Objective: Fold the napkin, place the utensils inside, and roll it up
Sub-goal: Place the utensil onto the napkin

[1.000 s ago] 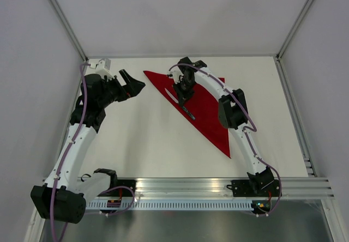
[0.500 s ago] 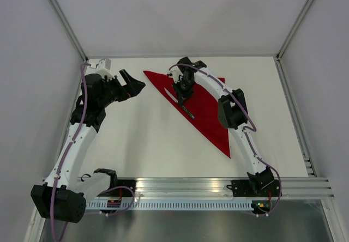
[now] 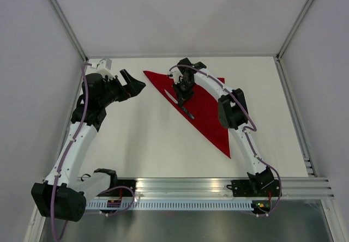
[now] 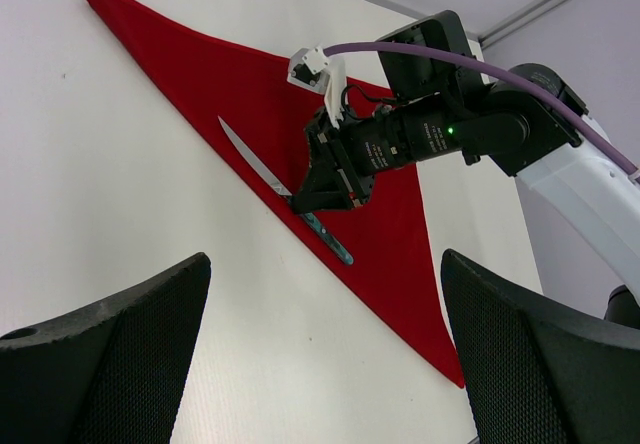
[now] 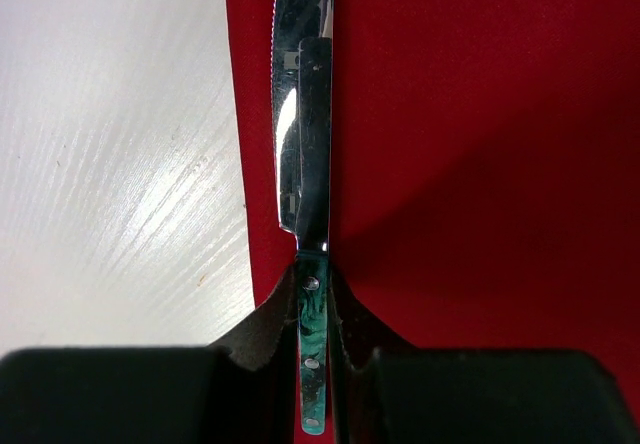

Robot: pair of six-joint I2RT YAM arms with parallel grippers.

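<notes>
Right hand on knife, unchanged

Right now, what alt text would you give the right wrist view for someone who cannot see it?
The right end effector grips a knife by its teal handle, the silver blade pointing straight away from the camera. The blade runs just inside the left edge of a red napkin, with white table beyond it on the left.

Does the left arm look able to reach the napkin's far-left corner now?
Probably yes: the open left gripper hovers beside the napkin corner, only bare table between; the right gripper holds the knife further along.
</notes>
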